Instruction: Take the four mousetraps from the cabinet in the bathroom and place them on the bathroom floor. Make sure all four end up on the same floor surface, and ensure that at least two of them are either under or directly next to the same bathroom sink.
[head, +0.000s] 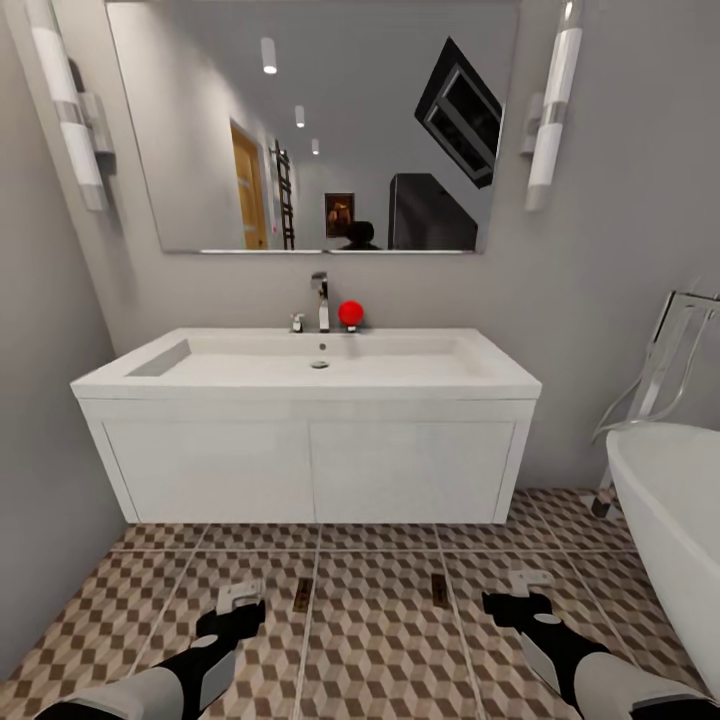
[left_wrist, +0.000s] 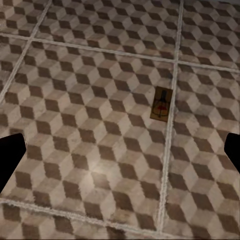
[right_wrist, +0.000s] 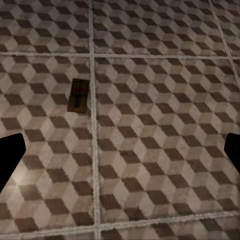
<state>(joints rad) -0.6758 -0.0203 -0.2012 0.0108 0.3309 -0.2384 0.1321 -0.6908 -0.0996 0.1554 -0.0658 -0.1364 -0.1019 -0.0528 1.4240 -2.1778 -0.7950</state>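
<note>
Below, two mousetraps (head: 302, 594) (head: 439, 590) on tile, details blurred; both claws (head: 240, 597) (head: 527, 583) spread, empty.

left end effector (head: 240, 597) open, right end effector (head: 527, 583) open

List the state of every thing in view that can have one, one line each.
Left mousetrap: flat on the floor, free.
Right mousetrap: flat on the floor, free.
Left gripper: open, empty.
Right gripper: open, empty.
Faucet: no water running.
Sink: front panels closed.
</note>
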